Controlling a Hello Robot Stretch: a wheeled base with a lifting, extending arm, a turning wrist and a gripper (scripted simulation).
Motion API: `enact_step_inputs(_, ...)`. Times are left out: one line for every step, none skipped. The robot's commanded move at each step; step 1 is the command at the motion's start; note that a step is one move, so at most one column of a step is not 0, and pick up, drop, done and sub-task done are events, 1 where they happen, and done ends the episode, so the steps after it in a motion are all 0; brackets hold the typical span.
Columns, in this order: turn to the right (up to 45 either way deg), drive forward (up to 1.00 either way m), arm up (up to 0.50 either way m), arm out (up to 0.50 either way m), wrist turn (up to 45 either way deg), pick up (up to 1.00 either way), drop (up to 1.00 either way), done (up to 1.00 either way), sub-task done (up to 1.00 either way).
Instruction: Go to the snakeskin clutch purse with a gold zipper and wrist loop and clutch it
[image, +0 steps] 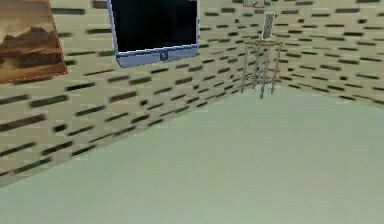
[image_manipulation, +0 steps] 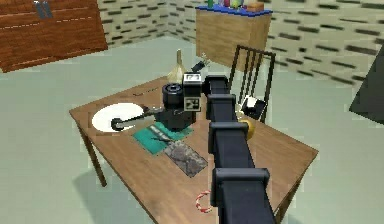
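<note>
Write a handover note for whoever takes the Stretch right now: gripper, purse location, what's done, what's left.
Gripper: the arm is extended over the wooden table and the jaws reach over the white plate. I cannot tell whether it holds anything.
Purse: a grey patterned flat pouch, likely the clutch, lies on the table near its middle, next to a green flat item and short of the gripper.
Done: the robot is at the table with the arm out.
Left: bring the gripper to the pouch, grasp it and lift it.
</note>
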Motion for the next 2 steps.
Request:
enact_step_inputs(0.0,0.0,0.0,0.0,45.0,0.0,0.0,0.0,0.0)
enact_step_inputs(0.0,0.0,0.0,0.0,9.0,0.0,0.0,0.0,0.0)
